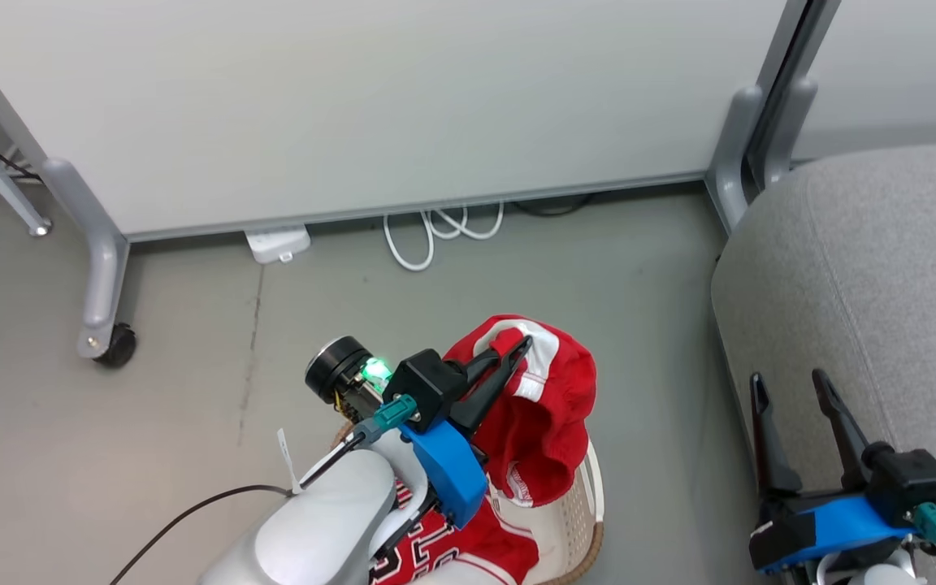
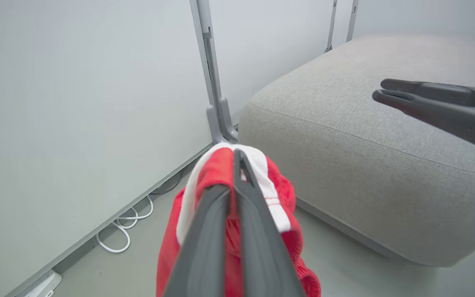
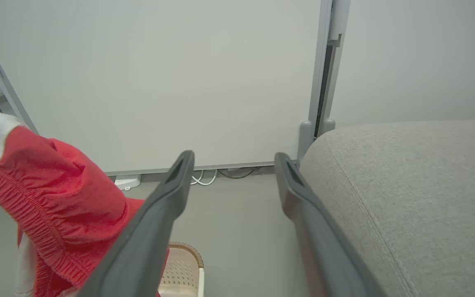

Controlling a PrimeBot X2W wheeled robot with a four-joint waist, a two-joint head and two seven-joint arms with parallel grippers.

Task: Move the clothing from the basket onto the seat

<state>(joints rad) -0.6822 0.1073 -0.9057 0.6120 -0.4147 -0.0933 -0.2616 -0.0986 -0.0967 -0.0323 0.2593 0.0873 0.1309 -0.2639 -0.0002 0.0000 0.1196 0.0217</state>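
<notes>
Pale partition panels (image 1: 395, 106) on grey legs closed off the far side, with bare grey floor (image 1: 192, 390) running out in front of them. Next in bulk was the seat (image 1: 882, 268), a broad grey cushion at the robot's right. The basket (image 1: 574, 520) stood on the floor near the seat's left edge but apart from it, partly hidden under the left arm. Of the clothing, the jersey (image 1: 435, 552) lay in the basket, its lettering showing beside the pale forearm. The red shorts (image 1: 549, 406) hung above the basket's rim, with their lower folds drooping into it.

The left gripper (image 1: 519, 349) had its fingers pinched together on a white-trimmed part of the shorts, and the left wrist view showed cloth on both sides of the closed fingers. The right gripper (image 1: 789, 378) hovered over the seat's near edge, fingers spread wide and holding nothing. Smallest of all, white cables (image 1: 435, 236) and a power strip (image 1: 277, 242) lay under the panel.

The step in hand looked to be the carry of the shorts across to the seat. To do it well, I judged, the left arm should rise until the drooping folds cleared the rim, lest they drag the light basket along. It should then swing right with the pinch kept firm. The release should come well in from the rounded edge, so that the cloth would not slide off. The right gripper would do best to keep aside.
</notes>
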